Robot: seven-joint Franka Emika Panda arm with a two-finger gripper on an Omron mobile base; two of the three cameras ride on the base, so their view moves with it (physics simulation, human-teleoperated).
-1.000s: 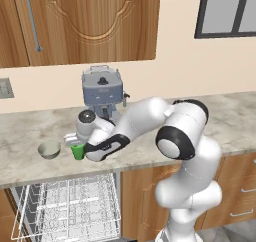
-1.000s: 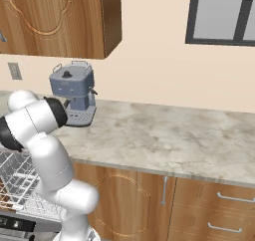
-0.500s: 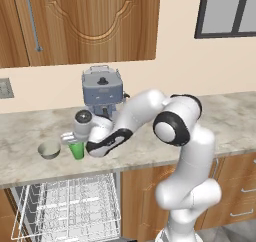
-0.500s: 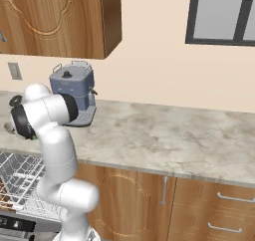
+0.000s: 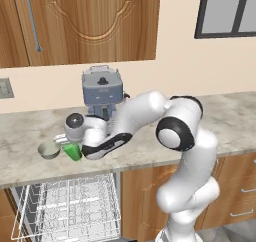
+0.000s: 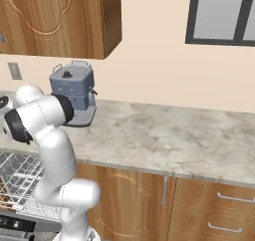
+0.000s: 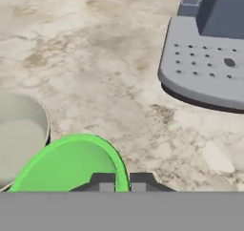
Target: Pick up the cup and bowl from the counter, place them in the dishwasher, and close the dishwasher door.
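The gripper [image 7: 122, 181] sits right down at the cup [image 7: 71, 165] on the counter [image 7: 119, 96], fingertips [image 7: 102, 181] drawn in almost together over the cup's near rim. It reads as a pinch on the green wall, one finger inside and one outside, though the contact itself is hidden at the bottom edge of the hand view. From the left base camera the hand is low over the cup [image 5: 72, 151], with the bowl [image 5: 49, 149] just beyond it, rims close or touching; I cannot tell which.

The step in hand is the lift, and the grip is thin: a rim pinch on a tapered tumbler. A straight rise, away from the stone, looks best, with no sideways drag until the cup clears the bowl [image 7: 19, 134] next to it. The coffee machine [image 7: 209, 48] stands ahead and off to the other side, well apart, so it should not interfere.

Below the hand, under the counter edge, the dishwasher [image 5: 75, 206] has its white rack pulled out and waiting. Keeping the cup level on the way down would guard against it slipping from the pinch.
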